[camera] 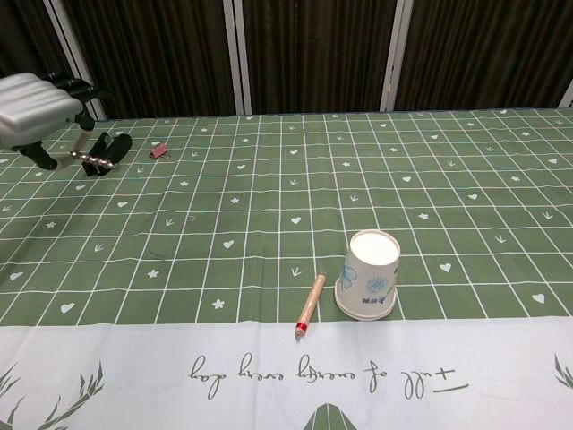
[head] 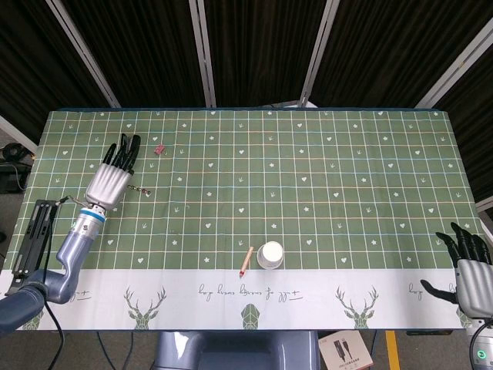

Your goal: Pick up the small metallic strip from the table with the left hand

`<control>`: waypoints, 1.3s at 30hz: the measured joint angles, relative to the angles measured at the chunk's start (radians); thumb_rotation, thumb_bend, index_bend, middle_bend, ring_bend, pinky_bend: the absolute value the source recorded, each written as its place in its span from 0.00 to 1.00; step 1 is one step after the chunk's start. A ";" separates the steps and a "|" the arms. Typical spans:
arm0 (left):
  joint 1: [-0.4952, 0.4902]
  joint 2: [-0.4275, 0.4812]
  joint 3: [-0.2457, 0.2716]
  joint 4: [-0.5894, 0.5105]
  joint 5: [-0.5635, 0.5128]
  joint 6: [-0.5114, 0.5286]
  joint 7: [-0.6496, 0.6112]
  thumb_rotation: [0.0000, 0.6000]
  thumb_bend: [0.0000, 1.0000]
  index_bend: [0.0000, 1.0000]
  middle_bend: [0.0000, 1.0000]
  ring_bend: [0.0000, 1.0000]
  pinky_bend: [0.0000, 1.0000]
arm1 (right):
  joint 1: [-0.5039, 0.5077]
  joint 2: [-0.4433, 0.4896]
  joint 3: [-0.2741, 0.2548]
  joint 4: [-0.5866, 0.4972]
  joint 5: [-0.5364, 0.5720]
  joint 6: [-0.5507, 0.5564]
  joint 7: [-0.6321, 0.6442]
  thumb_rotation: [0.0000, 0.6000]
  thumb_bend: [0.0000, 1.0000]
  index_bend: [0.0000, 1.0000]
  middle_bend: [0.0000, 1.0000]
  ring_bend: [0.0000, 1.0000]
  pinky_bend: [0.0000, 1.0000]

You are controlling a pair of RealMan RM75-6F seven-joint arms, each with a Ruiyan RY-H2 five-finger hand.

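Green checked cloth [head: 308, 177] covers the table, dark curtains behind. Your left hand [head: 109, 181] is up off the cloth at the far left, pinching the strip [camera: 89, 159] near a black stapler [camera: 106, 145]. Your right hand [head: 471, 271] sits at the near right edge, fingers apart, holding nothing. Cup [camera: 370, 274] and pencil [camera: 311, 305] lie near the middle

Backdrop: dark pleated curtains [head: 254, 46] w/ pale metal frame bars [head: 202, 50] across upper frame. Counter [head: 308, 177] under green grid-pattern cloth, white deer-print border at bottom edge.
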 measured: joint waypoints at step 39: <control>-0.196 0.049 0.382 0.257 0.750 0.262 0.189 1.00 0.38 0.63 0.00 0.00 0.00 | -0.001 -0.017 0.009 0.007 -0.008 0.022 -0.031 1.00 0.07 0.17 0.00 0.00 0.00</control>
